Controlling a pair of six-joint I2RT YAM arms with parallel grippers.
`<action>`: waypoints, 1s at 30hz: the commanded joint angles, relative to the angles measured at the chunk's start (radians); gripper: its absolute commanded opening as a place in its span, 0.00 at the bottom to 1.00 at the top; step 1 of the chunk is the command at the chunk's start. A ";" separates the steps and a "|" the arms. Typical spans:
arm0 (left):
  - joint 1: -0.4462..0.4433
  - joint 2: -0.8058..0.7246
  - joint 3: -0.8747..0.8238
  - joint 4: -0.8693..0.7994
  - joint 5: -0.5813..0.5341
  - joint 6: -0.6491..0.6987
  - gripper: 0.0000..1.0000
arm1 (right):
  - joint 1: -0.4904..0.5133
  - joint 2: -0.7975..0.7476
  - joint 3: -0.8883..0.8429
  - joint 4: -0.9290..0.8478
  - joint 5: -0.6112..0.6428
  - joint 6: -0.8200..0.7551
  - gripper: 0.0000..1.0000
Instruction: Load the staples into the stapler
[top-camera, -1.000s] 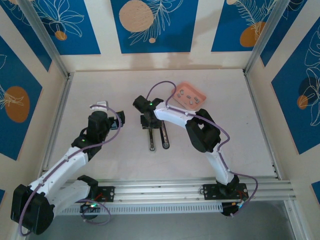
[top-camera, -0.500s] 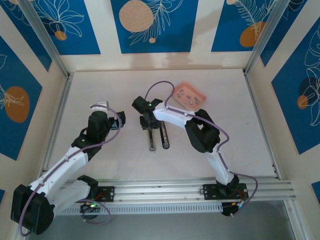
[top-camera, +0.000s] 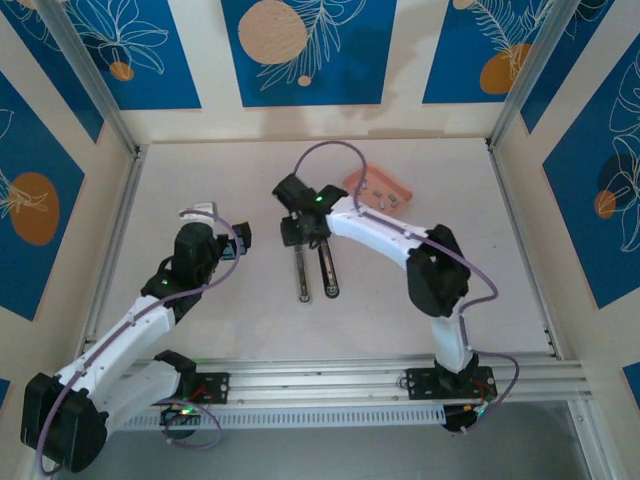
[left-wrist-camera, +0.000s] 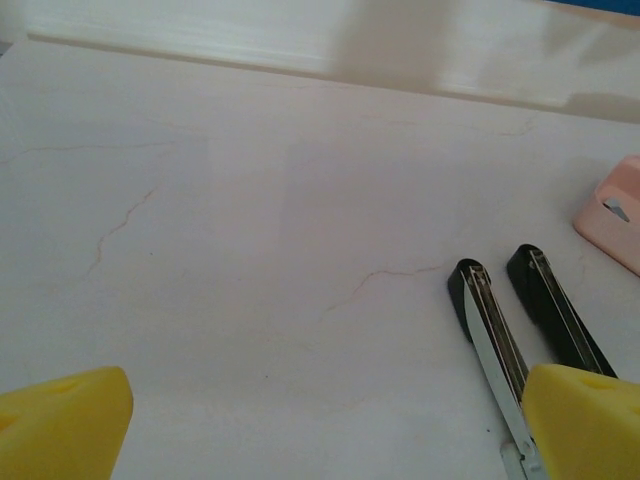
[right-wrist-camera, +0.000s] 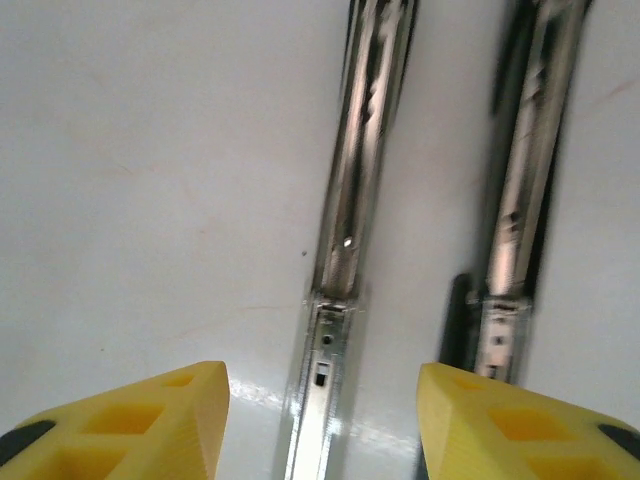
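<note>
The right wrist camera is giving the closest look at the two staplers. They are lying opened flat as two long parallel bars, one showing a silvery rail and the other a black-edged channel. The overhead camera is reducing these to two thin dark strips near the middle of the worktop (top-camera: 200, 170).

The right gripper (right-wrist-camera: 325, 425) is hanging over one stapler's far end with its yellow fingers about half open on either side of the silvery rail. Whether they are touching it cannot be told.

The left gripper (left-wrist-camera: 320, 430) is holding its fingers wide apart, gripping nothing, over bare worktop towards the left edge.

Two staplers and one pink tray (top-camera: 395, 185) are lying out, the tray towards the far edge, right of centre. The staples (top-camera: 386, 200) are sitting inside it as a few grey bits, too small to count surely. The right arm and its purple cable (top-camera: 340, 146) are crossing the tray's left corner.
</note>
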 joint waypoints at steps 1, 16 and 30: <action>0.012 0.018 0.016 0.011 0.048 -0.007 1.00 | -0.122 -0.041 -0.022 -0.054 -0.035 -0.138 0.54; 0.012 0.135 0.081 0.015 0.097 -0.015 1.00 | -0.448 0.170 0.127 -0.087 -0.122 -0.425 0.56; 0.012 0.156 0.093 0.006 0.076 -0.020 1.00 | -0.506 0.285 0.195 -0.122 -0.181 -0.447 0.52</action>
